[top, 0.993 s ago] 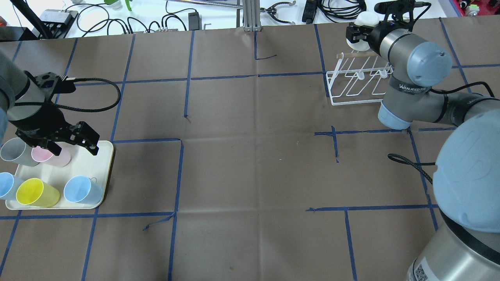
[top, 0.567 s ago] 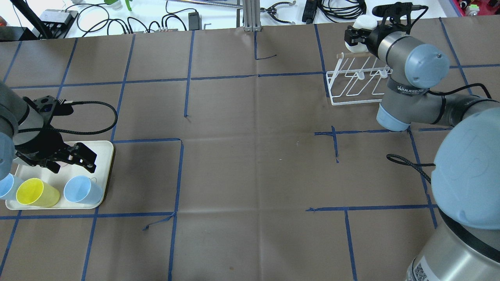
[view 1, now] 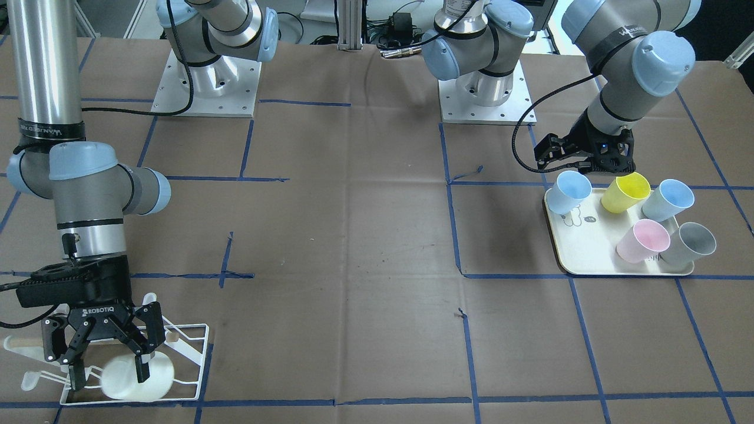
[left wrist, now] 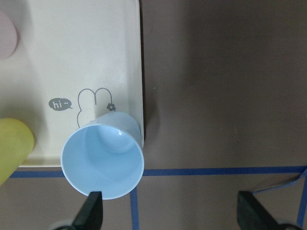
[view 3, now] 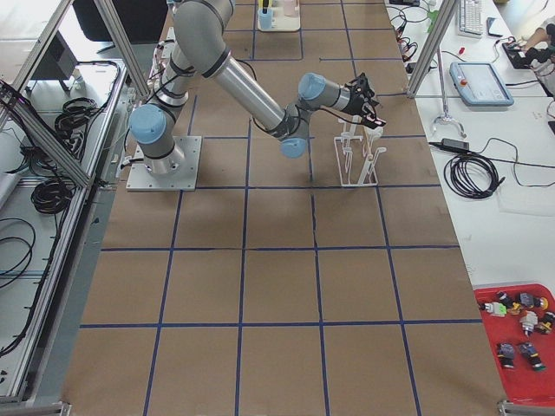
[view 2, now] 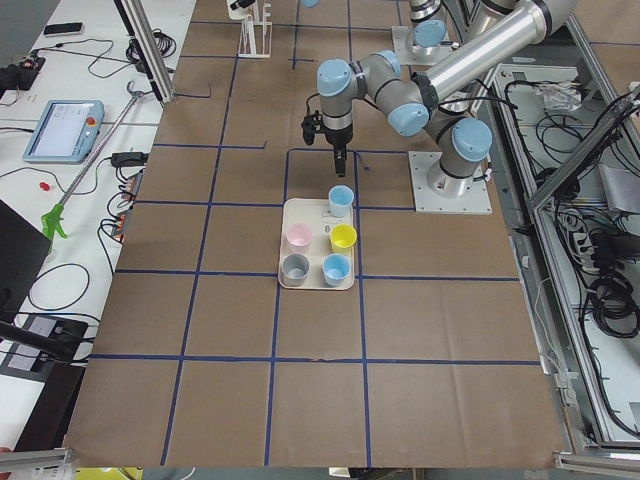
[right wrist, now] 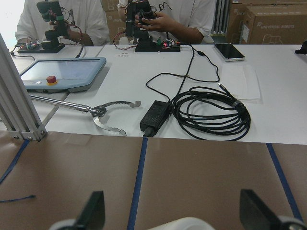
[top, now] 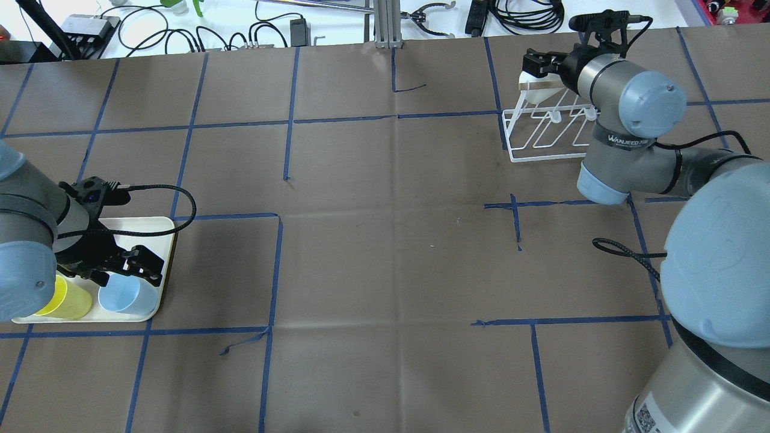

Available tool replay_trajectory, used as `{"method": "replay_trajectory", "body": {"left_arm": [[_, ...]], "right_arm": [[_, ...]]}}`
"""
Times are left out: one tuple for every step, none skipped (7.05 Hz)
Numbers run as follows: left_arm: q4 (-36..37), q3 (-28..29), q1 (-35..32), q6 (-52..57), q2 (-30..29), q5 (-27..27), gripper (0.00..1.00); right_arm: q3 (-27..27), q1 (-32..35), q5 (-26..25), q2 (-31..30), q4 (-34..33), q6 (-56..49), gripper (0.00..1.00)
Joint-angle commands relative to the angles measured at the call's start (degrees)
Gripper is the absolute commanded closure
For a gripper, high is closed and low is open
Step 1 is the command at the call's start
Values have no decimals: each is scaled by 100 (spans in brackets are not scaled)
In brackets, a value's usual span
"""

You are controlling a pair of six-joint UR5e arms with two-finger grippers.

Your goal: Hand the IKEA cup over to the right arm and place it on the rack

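The right gripper (view 1: 106, 368) is down at the white wire rack (view 1: 188, 353), also seen in the overhead view (top: 532, 63). Its jaws are spread wide. A white cup (view 1: 138, 377) lies tilted among the rack's prongs by one finger; its top shows low in the right wrist view (right wrist: 187, 223), clear of both fingers. The left gripper (top: 129, 264) is open just above a light-blue cup (top: 126, 294) at the near right corner of the cream tray (top: 150, 225). In the left wrist view that cup (left wrist: 103, 160) sits close to one fingertip (left wrist: 91, 211).
The tray also holds a yellow cup (view 1: 625, 193), a second light-blue cup (view 1: 668, 199), a pink cup (view 1: 642, 241) and a grey cup (view 1: 689, 244). Brown paper with blue tape lines covers the table. Cables and tools lie beyond the far edge (top: 517, 15).
The left gripper moved from over the pink and grey cups toward me, to over the light-blue cup. The right gripper opened wider and let go of the white cup at the rack.
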Motion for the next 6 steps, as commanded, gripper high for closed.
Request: {"method": "replay_trajectory", "body": {"left_arm": [[594, -217, 160, 234, -345, 0, 2], [780, -322, 222, 262, -495, 0, 3], [964, -515, 249, 263, -531, 0, 3], [1210, -717, 249, 271, -575, 0, 3], [1360, -745, 249, 280, -680, 9, 3], [1536, -728, 258, 289, -777, 9, 4]], "right_arm": [[-7, 0, 23, 1, 0, -1, 0], [-34, 0, 23, -34, -9, 8, 0], [-86, 0, 58, -113, -18, 8, 0], [-130, 9, 76, -279, -9, 17, 0], [-165, 61, 76, -541, -9, 51, 0], [-174, 236, 58, -788, -9, 113, 0]]}}
